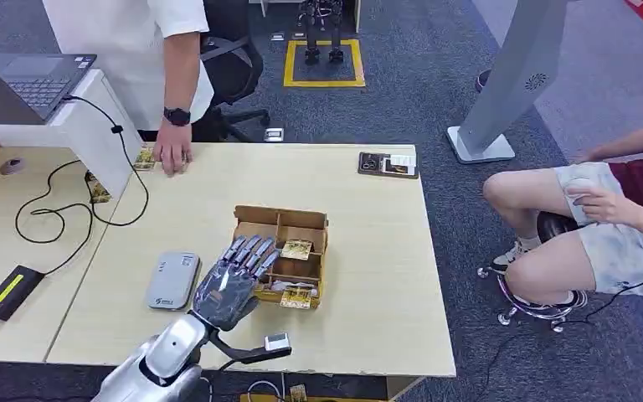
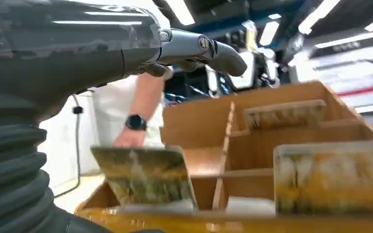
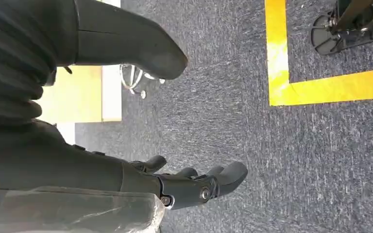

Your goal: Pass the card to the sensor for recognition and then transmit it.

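a: going left to right across the desk (image 1: 368, 251), what do you see?

b: first the grey sensor (image 1: 172, 280), lying flat near the front edge. just beside it, the left robot hand (image 1: 233, 280) hovers over the near left corner of the cardboard box (image 1: 283, 219), fingers spread and extended, nothing in them.

a: and the cards?

b: in the box's compartments. one card (image 1: 296, 249) leans in a middle cell; another card (image 1: 298, 295) sits in the front right cell. in the left wrist view, the nearest card (image 2: 145, 175) stands tilted against a divider, just under the robot hand's fingers (image 2: 209, 48), not yet touched.

a: how would it handle, you think?

b: light, thin and stiff, i'd judge, probably with a smooth printed face, so slippery if pressed flat. it won't crush, but it could flex or skid out of a loose pinch.

a: so where to take it?

b: by the raised upper edge that stands free of the divider, pinched face to face between thumb and a finger. the box walls leave little room, so a wide grasp would likely catch the cardboard or tip the neighbours.

a: the right side?

b: the right robot hand (image 3: 194, 182) hangs down over the grey carpet, fingers loosely curled but apart, holding nothing. a seated person (image 1: 603, 209) is off the desk's right end.
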